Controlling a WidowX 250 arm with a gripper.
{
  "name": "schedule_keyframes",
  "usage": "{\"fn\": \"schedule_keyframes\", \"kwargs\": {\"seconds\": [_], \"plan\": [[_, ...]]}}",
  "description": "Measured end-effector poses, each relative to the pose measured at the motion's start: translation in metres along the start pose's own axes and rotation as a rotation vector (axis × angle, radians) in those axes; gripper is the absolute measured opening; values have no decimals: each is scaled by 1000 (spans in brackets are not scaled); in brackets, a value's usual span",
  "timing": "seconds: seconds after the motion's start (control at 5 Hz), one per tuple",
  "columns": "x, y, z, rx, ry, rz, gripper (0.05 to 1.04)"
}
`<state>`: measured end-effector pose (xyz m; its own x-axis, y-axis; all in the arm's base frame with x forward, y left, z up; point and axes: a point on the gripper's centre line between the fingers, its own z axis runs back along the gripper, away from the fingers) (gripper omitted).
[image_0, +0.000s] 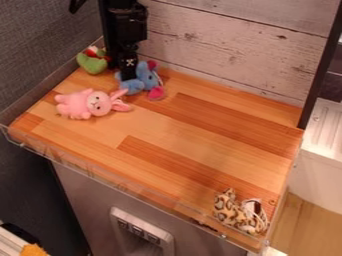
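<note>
Striped wooden tabletop (194, 145) is backed by pale planks (227, 55), and near its back-left corner a blue plush toy (135, 86) is partly hidden by the black gripper (127, 75), the toy's bulk set rightward from jaws whose open or closed state cannot be told.
</note>
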<state>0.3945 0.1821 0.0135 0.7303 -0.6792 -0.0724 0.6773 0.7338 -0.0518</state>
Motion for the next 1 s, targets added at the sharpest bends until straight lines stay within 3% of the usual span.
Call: {"fn": "schedule_keyframes", "kwargs": {"seconds": [0.2, 0.8, 1.0], "plan": [[0, 1, 0, 3, 2, -27, 956], [1, 0, 1, -1, -7, -101, 199], [1, -3, 2, 10, -15, -96, 88]]}}
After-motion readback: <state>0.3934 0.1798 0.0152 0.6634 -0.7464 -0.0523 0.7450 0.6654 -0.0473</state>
